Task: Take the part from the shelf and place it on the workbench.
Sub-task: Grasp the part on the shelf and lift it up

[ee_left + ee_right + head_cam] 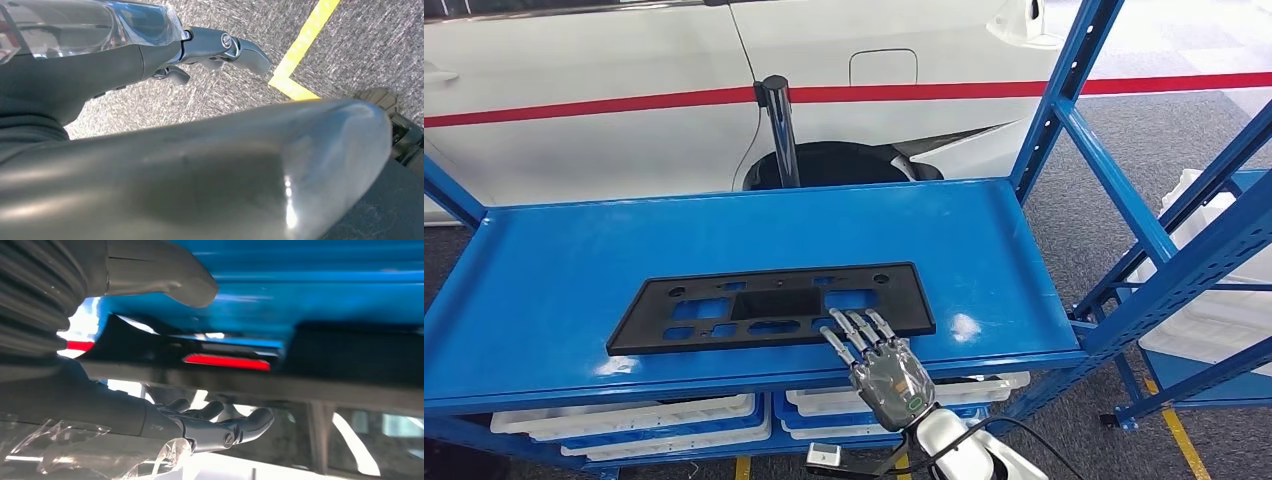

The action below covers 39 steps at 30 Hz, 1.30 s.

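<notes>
The part (769,305) is a flat black plastic panel with several cut-outs. It lies on the top level of the blue shelf (724,225), near the front edge. My right hand (882,362) reaches up from below at the shelf's front edge, fingers stretched out over the panel's near right edge and holding nothing. In the right wrist view the thumb (165,280) and the dark fingers (225,426) are spread apart, with the dark panel (350,355) beyond them. My left hand (215,47) hangs over the floor with nothing in it, fingers loosely extended.
White bins (644,415) sit on the level under the panel. Blue uprights and braces (1104,160) rise at the shelf's right end, with more white bins (1214,300) beyond. A black post (781,130) and a white car (624,60) stand behind. Yellow floor tape (305,45) runs nearby.
</notes>
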Motion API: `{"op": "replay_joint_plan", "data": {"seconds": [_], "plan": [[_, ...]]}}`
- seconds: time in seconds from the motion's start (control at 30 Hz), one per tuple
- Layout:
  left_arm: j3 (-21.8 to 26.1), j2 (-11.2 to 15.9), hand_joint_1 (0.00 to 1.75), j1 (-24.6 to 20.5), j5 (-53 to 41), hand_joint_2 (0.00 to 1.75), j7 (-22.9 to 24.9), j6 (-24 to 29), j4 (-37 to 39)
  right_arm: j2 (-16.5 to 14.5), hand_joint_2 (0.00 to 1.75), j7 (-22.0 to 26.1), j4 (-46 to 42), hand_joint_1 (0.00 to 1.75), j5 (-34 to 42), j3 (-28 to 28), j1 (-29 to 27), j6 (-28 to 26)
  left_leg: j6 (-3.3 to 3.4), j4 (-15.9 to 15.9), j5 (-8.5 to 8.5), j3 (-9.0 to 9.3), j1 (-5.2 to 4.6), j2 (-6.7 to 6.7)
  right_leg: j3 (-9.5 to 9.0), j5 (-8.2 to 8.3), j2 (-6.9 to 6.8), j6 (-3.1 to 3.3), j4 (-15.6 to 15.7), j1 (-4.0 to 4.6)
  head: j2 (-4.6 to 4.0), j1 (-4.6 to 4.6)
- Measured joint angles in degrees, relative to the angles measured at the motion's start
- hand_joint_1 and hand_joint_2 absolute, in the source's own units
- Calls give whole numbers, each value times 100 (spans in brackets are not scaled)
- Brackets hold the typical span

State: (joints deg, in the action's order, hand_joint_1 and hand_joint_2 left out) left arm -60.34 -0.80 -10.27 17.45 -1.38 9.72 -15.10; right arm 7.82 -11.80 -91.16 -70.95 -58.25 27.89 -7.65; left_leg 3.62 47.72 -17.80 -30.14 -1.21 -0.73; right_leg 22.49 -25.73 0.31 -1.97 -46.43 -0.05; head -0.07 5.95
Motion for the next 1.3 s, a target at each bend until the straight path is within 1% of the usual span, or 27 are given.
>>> {"op": "replay_joint_plan", "data": {"seconds": [0.3, 0.5, 0.67, 0.83, 1.3], "plan": [[-21, -7, 0, 5, -19, 0, 0, -18, 0, -9, 175, -196, 304, 0, 0, 175, 91, -160, -1, -1, 1, 6, 2, 0, -3, 0, 0, 0, 0, 1, 0, 0], [-21, -7, 0, 9, -42, 0, 7, -49, 0, -16, 175, -246, 455, 0, -40, 284, 114, -273, -5, -1, 3, 9, 3, 0, -7, 0, 0, 1, 0, 2, 0, 0], [-21, -8, 0, 9, -91, 0, 18, -64, 0, -49, 175, -332, 570, 0, -322, 306, 124, -393, -5, 0, 3, 8, 2, 0, -7, 1, 0, 1, 0, 1, 0, 0], [-21, -17, 0, 9, -109, 0, 21, -72, 0, -105, 175, -374, 659, 0, -587, 310, 184, -377, -5, -1, 3, 9, 2, 0, -7, 1, 0, 1, 0, 1, 0, 0], [-21, -75, 0, 4, -202, 0, 64, -85, 0, -420, 175, -278, 962, 0, -1366, 168, 384, -292, -6, -1, 4, 9, 2, 0, -7, 1, 0, 1, -1, 2, -1, 0]]}}
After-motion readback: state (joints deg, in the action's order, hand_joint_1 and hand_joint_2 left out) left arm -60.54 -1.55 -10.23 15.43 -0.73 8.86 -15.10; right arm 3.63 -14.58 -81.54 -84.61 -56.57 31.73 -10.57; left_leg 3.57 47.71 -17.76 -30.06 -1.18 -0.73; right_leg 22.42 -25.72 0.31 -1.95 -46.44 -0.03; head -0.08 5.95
